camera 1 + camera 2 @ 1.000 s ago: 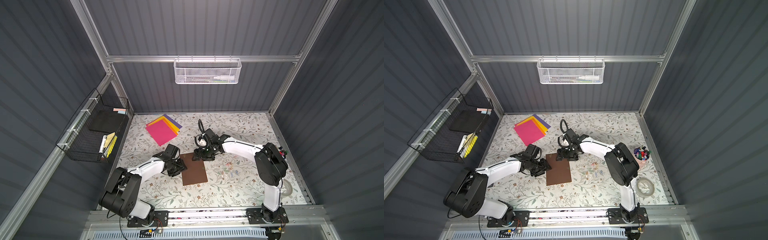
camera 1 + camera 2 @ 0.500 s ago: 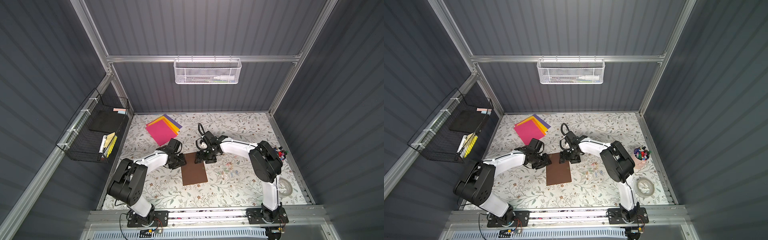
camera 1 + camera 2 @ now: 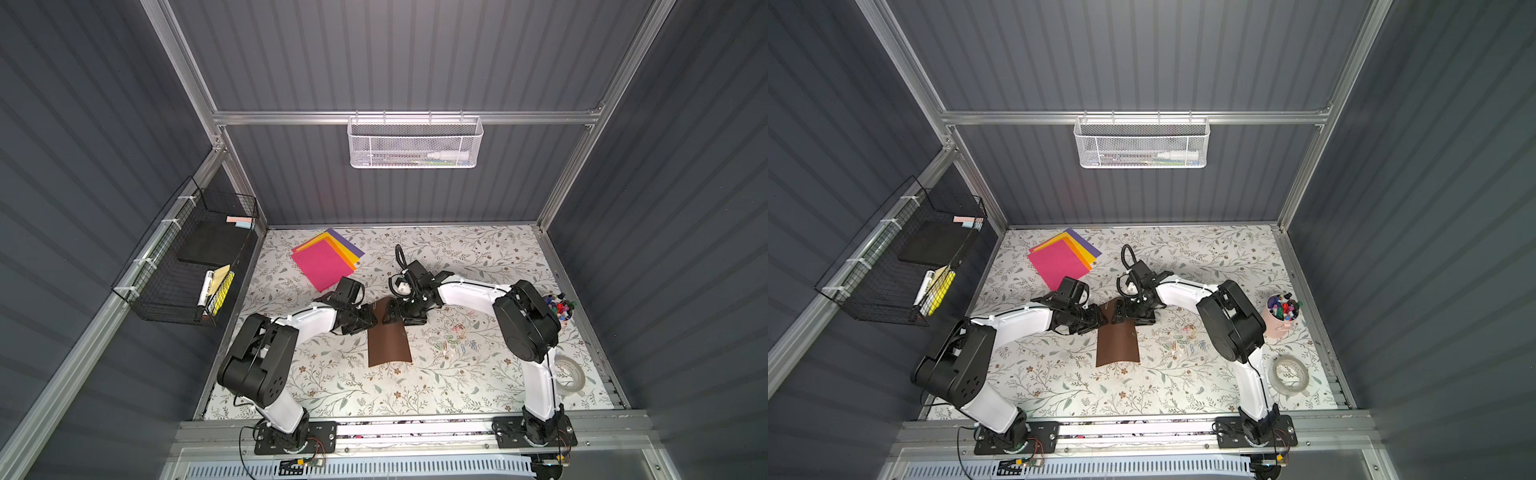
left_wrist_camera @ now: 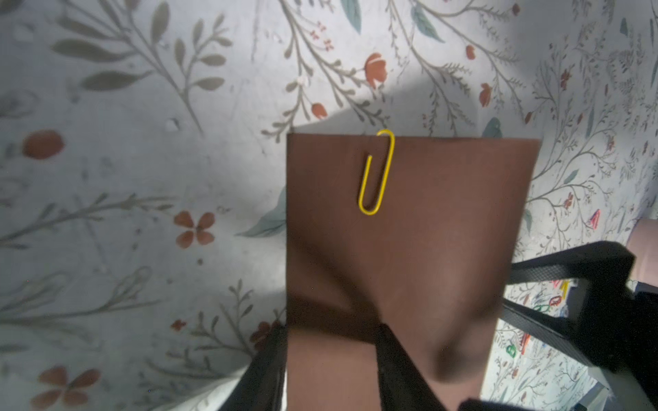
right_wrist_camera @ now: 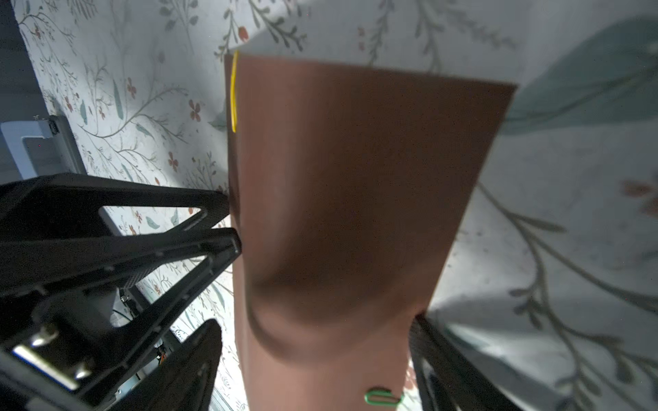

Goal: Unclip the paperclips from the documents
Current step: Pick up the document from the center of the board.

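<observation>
yellow paperclip (image 4: 376, 174): clipped over one edge of the brown sheet (image 3: 388, 345), long axis square to that edge, straight ahead of my left hand (image 3: 371, 319), half spread at the sheet's side. green paperclip (image 5: 382, 396): nearest my right hand (image 3: 402, 319), spread wide astride the sheet.

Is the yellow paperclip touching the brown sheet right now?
Touching. The left wrist view shows the yellow paperclip clipped over the edge of the brown sheet, with its long loop lying flat on the paper.
</observation>
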Controlling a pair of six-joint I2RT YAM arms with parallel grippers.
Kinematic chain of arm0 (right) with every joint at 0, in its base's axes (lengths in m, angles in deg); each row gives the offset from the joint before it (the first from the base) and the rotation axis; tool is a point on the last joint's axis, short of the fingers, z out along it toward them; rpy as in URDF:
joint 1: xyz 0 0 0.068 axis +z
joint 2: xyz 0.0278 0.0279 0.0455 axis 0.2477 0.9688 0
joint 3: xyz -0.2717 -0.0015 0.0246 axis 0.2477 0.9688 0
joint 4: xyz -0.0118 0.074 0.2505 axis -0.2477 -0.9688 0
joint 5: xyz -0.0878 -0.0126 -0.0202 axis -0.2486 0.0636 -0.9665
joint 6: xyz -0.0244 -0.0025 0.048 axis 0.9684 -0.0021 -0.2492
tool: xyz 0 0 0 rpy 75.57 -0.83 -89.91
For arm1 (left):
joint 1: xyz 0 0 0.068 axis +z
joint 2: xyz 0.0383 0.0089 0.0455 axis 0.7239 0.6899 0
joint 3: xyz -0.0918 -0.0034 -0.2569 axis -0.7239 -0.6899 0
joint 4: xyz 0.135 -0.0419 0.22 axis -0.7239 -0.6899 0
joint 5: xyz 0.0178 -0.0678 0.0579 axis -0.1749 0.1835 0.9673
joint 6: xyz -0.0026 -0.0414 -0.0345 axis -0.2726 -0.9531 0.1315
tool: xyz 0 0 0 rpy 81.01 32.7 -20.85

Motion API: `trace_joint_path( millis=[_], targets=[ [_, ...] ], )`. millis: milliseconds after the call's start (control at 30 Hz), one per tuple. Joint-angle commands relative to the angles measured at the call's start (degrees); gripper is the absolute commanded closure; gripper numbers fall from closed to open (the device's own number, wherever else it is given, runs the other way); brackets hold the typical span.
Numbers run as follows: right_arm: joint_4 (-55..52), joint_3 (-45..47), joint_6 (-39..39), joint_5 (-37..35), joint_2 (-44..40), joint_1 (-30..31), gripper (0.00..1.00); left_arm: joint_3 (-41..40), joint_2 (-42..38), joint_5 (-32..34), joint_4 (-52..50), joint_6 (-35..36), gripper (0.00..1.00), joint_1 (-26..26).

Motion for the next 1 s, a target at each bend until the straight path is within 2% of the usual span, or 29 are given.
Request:
trace_joint_path(
  millis=[0,67,133,233,300,367,467,733,833,967],
  targets=[
    [1.7,0.8,-1.5,1.1,3.1,0.4,0.13,-3.4,3.8,0.5,-5.3,1.2,0.57,0.0],
    [1.7,0.3,-1.6,1.3,3.6,0.3,0.14,-3.5,3.7,0.5,-5.2,1.1,0.57,0.0],
    [2.0,0.3,-1.9,1.2,3.7,0.3,0.21,-3.6,3.7,0.5,-5.1,1.0,0.57,0.0],
    [2.9,0.6,-2.1,1.3,3.4,0.2,0.38,-3.8,3.6,0.2,-4.9,0.9,0.57,0.0],
    [3.3,0.7,-2.1,1.3,3.2,0.1,0.54,-3.6,3.4,0.1,-5.0,1.0,0.57,0.0],
    [3.8,0.9,-2.0,1.6,3.0,0.0,0.62,-3.5,3.2,0.0,-5.2,1.2,0.57,0.0],
    [4.7,1.4,-1.6,2.5,2.4,-0.4,0.65,-2.5,1.8,-1.6,-7.2,1.9,0.53,0.1],
    [15.4,9.8,-3.0,7.6,-8.1,-4.5,0.72,3.1,-11.5,-1.2,-5.4,1.9,0.18,1.9],
    [16.5,11.8,-2.6,9.9,-12.6,-6.2,0.72,2.3,-14.1,-6.1,-1.3,2.9,0.14,4.6],
    [19.2,14.0,-2.6,14.0,-17.5,-7.7,0.72,-0.5,-13.9,-17.6,7.5,7.6,0.11,5.9]
  ],
)
